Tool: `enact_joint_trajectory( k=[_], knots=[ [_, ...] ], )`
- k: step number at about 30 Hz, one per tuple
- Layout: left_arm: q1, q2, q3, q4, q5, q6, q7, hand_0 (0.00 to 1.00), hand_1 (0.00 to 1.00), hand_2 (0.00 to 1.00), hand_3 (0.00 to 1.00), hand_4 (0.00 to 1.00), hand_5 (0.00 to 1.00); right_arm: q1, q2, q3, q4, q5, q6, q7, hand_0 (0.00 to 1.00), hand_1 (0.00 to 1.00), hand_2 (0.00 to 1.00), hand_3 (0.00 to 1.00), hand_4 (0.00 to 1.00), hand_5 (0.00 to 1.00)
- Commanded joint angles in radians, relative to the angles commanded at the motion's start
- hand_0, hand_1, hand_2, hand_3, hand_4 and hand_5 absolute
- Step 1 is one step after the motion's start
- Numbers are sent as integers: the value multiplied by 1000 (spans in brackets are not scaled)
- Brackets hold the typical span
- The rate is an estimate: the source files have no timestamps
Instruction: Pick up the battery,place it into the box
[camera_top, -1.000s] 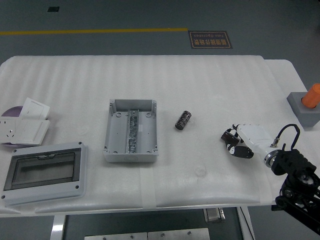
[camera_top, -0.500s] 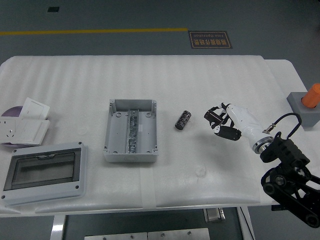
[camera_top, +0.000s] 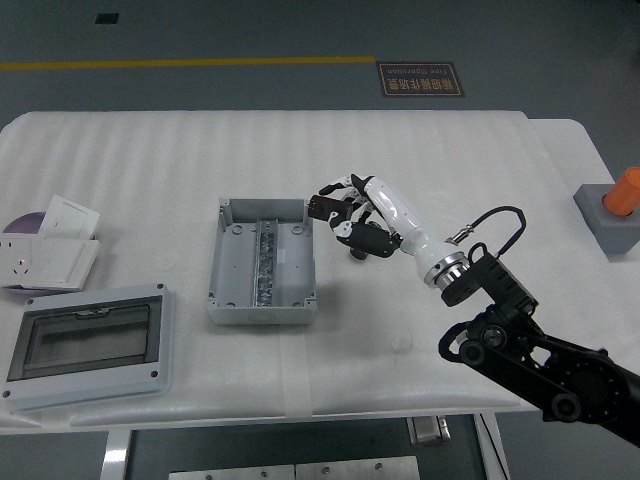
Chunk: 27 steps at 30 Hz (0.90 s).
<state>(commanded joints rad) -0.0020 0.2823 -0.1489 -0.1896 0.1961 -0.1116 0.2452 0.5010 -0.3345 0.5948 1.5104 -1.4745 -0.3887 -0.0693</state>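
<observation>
one grey box (camera_top: 262, 262), one clear-windowed lid (camera_top: 88, 343), one hand (camera_top: 362, 215).

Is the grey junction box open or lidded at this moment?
Open. The grey junction box shows its bare interior and central metal rail; a clear-windowed grey cover lies apart to its left.

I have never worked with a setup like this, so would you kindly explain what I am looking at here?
This single picture comes from a camera on the robot's head, looking down over a white padded table. The black arm from the right ends in a five-fingered right hand, whose fingers are spread over the battery, mostly hiding it; a grasp is not visible. Left of it lies the open grey box. Its clear-windowed lid and white sockets sit further left. An orange-topped grey block stands at the right edge. The left arm is out of view.
</observation>
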Motion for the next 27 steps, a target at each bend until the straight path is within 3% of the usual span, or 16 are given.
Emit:
enact_joint_trajectory(
  k=[10, 12, 13, 19, 20, 24, 25, 27],
  knots=[
    [-1, 1, -18, 0, 23, -5, 10, 633, 671, 573, 545, 552, 500, 157, 37, -190, -66, -48, 137, -59, 351, 455, 470, 696, 443, 289],
    [0, 1, -24, 0, 30, -7, 14, 633, 671, 573, 545, 552, 500, 175, 49, -209, -90, -80, 143, -68, 351, 455, 470, 696, 443, 289],
    [0, 0, -27, 0, 33, -8, 15, 633, 671, 573, 545, 550, 501, 182, 55, -217, -103, -97, 143, -71, 415, 510, 543, 712, 482, 306],
    [-3, 1, -30, 0, 37, -9, 17, 633, 671, 573, 545, 550, 501, 203, 79, -235, -140, -188, 125, -81, 415, 510, 543, 712, 482, 306],
    [-3, 1, -31, 0, 37, -9, 17, 634, 671, 572, 545, 549, 495, 204, 79, -236, -142, -195, 123, -82, 802, 787, 790, 861, 680, 411],
    [-5, 0, -31, 0, 38, -9, 17, 634, 671, 572, 545, 549, 495, 207, 82, -243, -145, -201, 115, -82, 802, 787, 790, 861, 680, 411],
    [-5, 0, -30, 0, 38, -9, 17, 634, 672, 572, 545, 551, 496, 207, 83, -243, -146, -199, 115, -81, 864, 841, 829, 888, 682, 401],
    [-7, 0, -29, 0, 39, -8, 18, 634, 672, 572, 545, 551, 496, 205, 84, -238, -149, -194, 120, -80, 864, 841, 829, 888, 682, 401]
  ],
)
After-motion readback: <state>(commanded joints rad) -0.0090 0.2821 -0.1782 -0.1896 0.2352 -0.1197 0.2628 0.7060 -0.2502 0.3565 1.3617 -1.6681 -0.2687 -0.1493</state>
